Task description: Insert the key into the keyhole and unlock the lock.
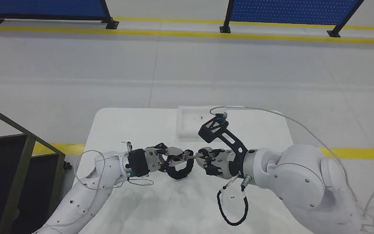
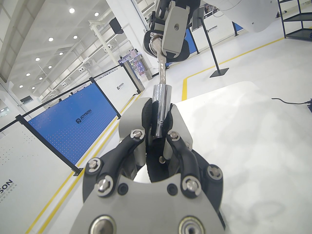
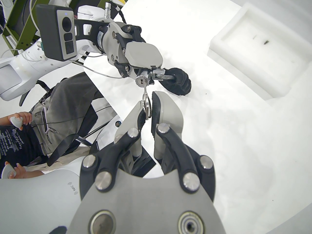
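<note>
Held lock in left gripper, jaws closed tight on chrome cylinder, above white table. Pinched key by head in right gripper, jaws nearly closed. Brought blade tip up to keyhole, not yet in. Noted black cable loop on lock, foam tray on table.

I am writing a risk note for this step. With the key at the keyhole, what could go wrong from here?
1. The right gripper pinches the key only at its small head, so it may slip when turned.
2. The left gripper holds the smooth chrome lock in the air above the table; the turning force may rotate the lock in its grip instead of opening it.
</note>
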### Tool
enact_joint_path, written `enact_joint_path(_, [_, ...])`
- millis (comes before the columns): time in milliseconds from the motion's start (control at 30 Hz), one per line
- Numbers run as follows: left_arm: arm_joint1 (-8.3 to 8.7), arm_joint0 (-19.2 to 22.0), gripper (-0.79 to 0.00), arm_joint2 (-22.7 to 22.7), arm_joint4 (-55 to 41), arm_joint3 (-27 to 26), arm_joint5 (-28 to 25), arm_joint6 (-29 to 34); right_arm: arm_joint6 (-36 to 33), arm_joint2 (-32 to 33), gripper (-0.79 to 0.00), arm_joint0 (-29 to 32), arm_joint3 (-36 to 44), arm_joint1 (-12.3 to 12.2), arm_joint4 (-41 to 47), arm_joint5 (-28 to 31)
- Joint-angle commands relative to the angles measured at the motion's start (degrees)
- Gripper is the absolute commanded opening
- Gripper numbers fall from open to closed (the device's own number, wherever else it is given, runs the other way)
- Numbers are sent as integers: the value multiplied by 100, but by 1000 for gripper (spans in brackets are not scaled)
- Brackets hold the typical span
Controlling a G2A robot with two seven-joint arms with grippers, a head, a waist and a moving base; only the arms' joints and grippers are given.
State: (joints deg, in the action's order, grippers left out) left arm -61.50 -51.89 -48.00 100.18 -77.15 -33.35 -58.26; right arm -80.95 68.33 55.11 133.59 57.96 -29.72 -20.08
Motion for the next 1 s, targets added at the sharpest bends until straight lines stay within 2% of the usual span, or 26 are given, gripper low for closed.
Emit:
enact_joint_path(0, [-1, -11, -785, -7, 4, -11, -1, 4, 4, -3, -785, -6, -4, -5, 8, 1])
enact_joint_path(967, [-30, -43, -785, -95, 42, -24, -14, 11, -12, -200, -785, -150, -53, -67, -90, -177])
